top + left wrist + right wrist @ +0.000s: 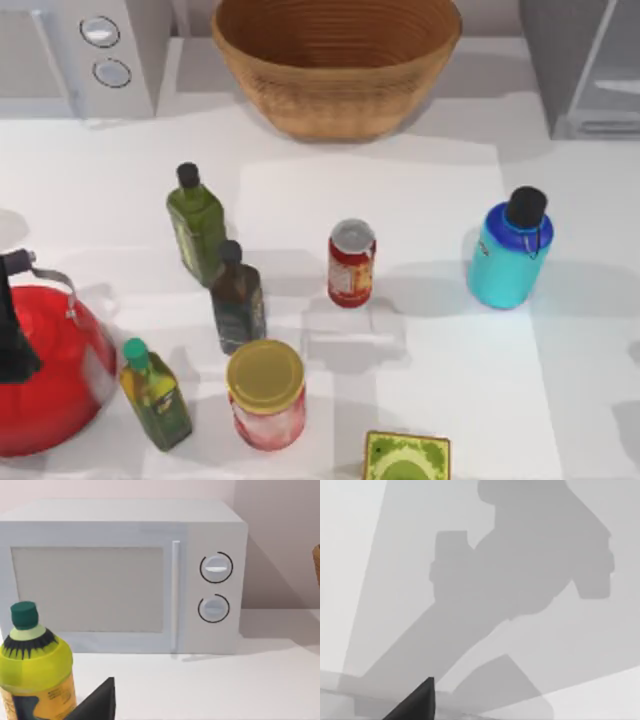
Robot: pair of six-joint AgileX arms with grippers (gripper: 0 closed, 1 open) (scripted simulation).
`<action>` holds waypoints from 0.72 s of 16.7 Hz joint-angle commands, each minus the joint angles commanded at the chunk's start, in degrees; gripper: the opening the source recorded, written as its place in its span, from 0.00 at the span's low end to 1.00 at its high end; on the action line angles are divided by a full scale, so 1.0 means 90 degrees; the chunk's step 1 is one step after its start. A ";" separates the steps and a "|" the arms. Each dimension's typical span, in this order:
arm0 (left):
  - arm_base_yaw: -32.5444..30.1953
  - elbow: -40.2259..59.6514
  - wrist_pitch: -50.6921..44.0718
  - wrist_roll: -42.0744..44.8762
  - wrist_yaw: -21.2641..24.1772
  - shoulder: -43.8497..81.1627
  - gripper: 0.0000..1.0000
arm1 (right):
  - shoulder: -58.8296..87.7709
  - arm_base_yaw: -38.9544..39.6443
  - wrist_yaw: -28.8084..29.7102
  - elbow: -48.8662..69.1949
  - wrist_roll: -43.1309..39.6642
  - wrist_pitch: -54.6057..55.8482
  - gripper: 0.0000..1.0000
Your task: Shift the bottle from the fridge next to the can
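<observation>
Jaws: neither arm's jaw state can be told; a dark tip intrudes at the edge of each wrist view. Bottle (508, 255) stands upright on the worktop (590, 330), right of the can (351, 262) with a clear gap, fridge (590, 65) behind it at the far right corner. Judgement: right arm is nearer. No label text legible.

table (560, 330) — white | on it — bottle (508, 252), can (351, 263), basket (335, 62), kettle (45, 365)
</observation>
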 joint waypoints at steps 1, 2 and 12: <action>0.0000 0.0000 0.0000 0.0000 0.0000 0.0000 1.00 | 0.0731 -0.0621 -0.0309 0.0226 -0.0725 -0.0041 1.00; 0.0000 0.0000 0.0000 0.0000 0.0000 0.0000 1.00 | 0.1473 -0.1244 -0.0617 0.0446 -0.1458 -0.0067 1.00; 0.0000 0.0000 0.0000 0.0000 0.0000 0.0000 1.00 | 0.7356 -0.6375 -0.3141 0.2044 -0.7272 0.0370 1.00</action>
